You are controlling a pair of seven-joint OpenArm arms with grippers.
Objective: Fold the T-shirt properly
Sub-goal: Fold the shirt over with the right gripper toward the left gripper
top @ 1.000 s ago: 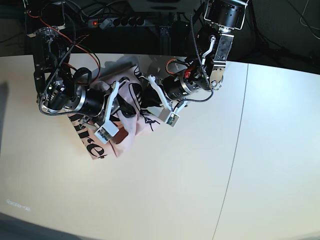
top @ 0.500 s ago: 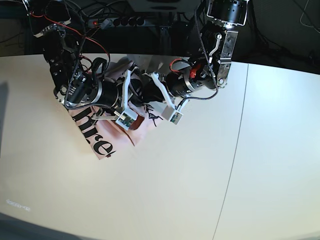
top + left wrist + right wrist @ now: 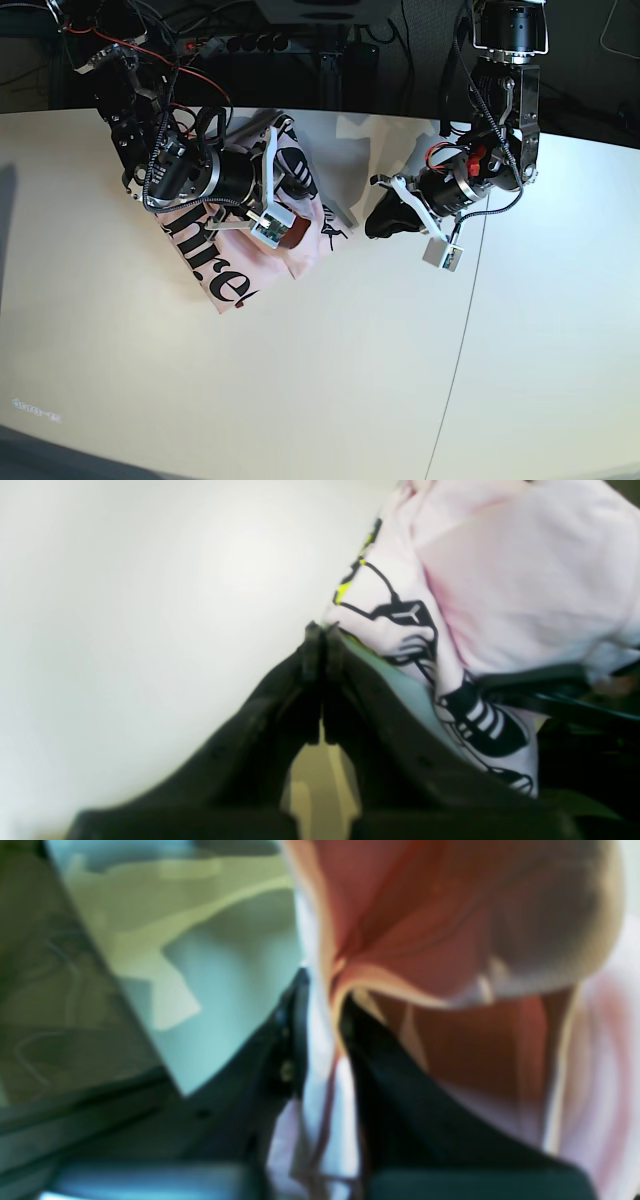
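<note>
The T-shirt (image 3: 240, 255) lies bunched and unfolded at about ten o'clock on the table (image 3: 330, 400), so folding has barely begun: the right gripper (image 3: 322, 1005) pinches a pink fold, while the left gripper (image 3: 320, 635) is closed and empty beside it.

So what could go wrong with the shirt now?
Only the right tool pinches the T-shirt; the left tool is shut on nothing, beside the cloth. Pulling with one tool could drag the whole bunch across the table instead of spreading it. The shirt is crumpled with the black lettering twisted, so a fold now would probably trap wrinkles.
</note>
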